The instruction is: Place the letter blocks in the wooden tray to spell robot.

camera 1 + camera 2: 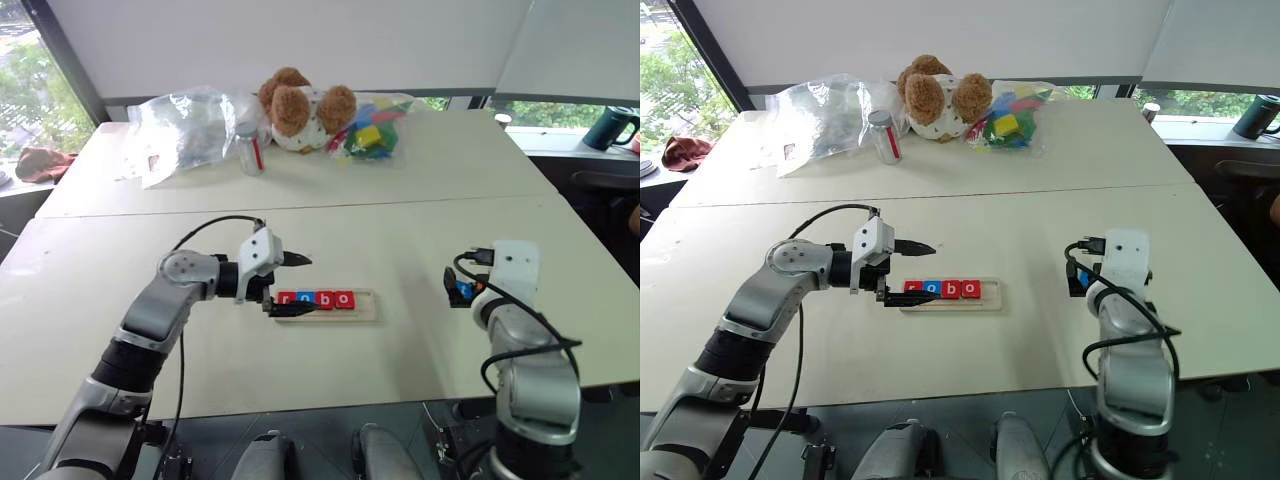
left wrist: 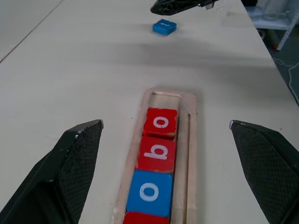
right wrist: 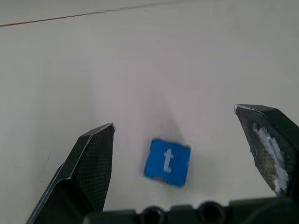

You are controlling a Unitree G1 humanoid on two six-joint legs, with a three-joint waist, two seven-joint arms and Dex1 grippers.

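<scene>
blue "t" block (image 3: 167, 162), tray (image 2: 190, 140) reads "robo"

On the long pale-wood tray (image 2: 190, 140), four small flat square tiles can be read: a red tile with "r", a blue tile (image 2: 150, 192) with a white "o", a red tile (image 2: 157, 153) at its 3 o'clock with "b", then another red tile (image 2: 160, 122) with "o". Alone on the table, a blue tile (image 3: 167, 162) reads "t".

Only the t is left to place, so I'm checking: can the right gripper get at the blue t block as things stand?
Probably yes. The right gripper hangs open directly over the blue t block, which lies flat and alone on the bare table, with a finger to either side and nothing between.
</scene>
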